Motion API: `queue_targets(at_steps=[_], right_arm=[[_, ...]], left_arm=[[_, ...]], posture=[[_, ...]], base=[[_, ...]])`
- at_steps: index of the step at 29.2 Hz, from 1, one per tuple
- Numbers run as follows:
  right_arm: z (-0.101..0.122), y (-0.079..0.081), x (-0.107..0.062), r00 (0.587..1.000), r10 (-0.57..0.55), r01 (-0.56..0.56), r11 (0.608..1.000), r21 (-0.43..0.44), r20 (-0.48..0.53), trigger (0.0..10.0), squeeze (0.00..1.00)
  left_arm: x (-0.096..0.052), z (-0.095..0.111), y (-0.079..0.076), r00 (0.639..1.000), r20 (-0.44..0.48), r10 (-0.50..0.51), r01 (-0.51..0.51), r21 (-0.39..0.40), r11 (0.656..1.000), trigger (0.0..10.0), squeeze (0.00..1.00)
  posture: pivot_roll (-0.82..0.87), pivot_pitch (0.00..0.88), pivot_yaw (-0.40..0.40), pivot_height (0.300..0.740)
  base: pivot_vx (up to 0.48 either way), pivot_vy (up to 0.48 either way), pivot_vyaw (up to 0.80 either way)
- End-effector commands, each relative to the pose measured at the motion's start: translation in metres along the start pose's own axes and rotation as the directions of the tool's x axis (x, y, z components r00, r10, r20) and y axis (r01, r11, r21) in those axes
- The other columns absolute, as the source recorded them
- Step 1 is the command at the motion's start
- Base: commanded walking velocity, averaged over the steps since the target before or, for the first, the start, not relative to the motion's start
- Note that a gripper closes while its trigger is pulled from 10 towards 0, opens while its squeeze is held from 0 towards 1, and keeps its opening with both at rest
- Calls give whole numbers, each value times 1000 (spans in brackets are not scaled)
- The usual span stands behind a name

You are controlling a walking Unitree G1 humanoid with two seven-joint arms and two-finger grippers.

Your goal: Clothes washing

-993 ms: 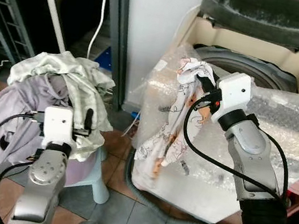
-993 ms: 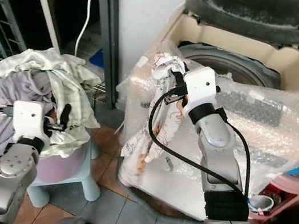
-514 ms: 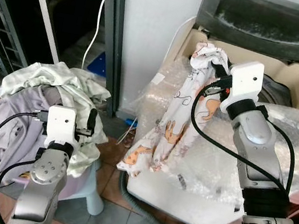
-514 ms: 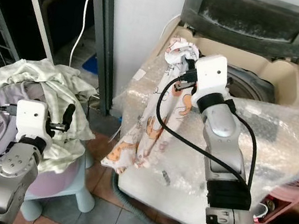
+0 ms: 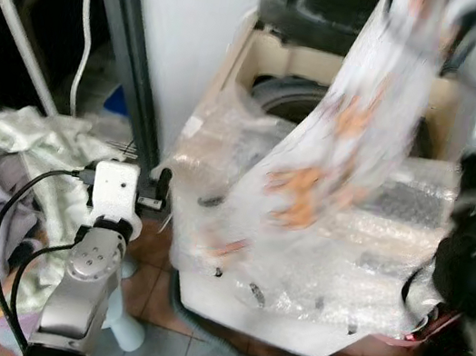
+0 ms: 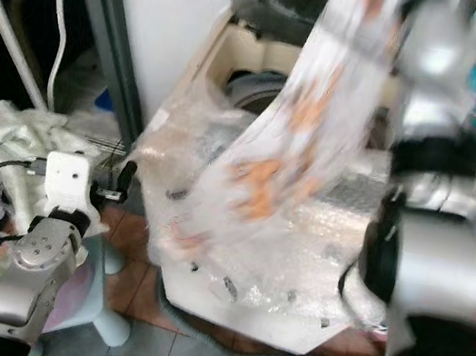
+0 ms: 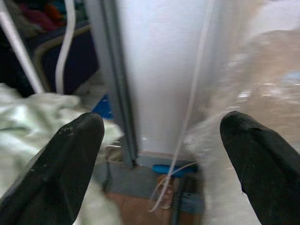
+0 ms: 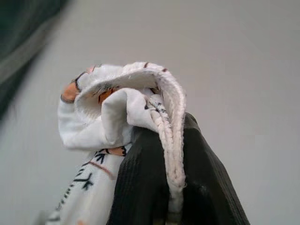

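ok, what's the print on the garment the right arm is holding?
White garment with orange and black cartoon-style print, pinched in the right gripper; clearest in the right wrist view.

left arm: silver, rises from the lower left of the head view, wrist upright | left gripper [image 7: 161, 154]: fingers spread wide, holding nothing | right arm: blurred, runs up the right side of the head view to the top edge | right gripper [image 8: 176, 187]: fingers pinched together on the printed garment [image 8: 117, 108]
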State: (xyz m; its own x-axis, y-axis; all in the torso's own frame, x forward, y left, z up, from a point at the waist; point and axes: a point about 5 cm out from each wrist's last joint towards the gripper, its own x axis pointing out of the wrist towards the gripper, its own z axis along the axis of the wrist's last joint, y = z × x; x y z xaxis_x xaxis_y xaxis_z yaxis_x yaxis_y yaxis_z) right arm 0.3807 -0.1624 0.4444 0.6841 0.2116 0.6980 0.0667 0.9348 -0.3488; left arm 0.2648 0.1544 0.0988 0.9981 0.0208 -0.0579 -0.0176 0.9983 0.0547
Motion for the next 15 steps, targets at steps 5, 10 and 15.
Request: queue_targets(at_steps=[5,10,15], right_arm=[[-27,8,-11,996,61,-61,998,9,-71,10000,0],[-117,79,-95,791,519,-493,854,166,-323,10000,0],[-143,74,-140,735,543,-472,839,269,-406,10000,1000]], left_arm=[[-2,-3,5,999,-8,44,-44,5,999,10000,0],[-4,-3,5,999,-10,50,-50,1,999,10000,0],[-3,-5,4,999,-21,36,-36,1,999,10000,0]], posture=[[-34,0,-26,740],[-35,0,-17,740],[-50,0,-12,740]], base=[[0,0,0],[0,0,0],[0,0,0]])
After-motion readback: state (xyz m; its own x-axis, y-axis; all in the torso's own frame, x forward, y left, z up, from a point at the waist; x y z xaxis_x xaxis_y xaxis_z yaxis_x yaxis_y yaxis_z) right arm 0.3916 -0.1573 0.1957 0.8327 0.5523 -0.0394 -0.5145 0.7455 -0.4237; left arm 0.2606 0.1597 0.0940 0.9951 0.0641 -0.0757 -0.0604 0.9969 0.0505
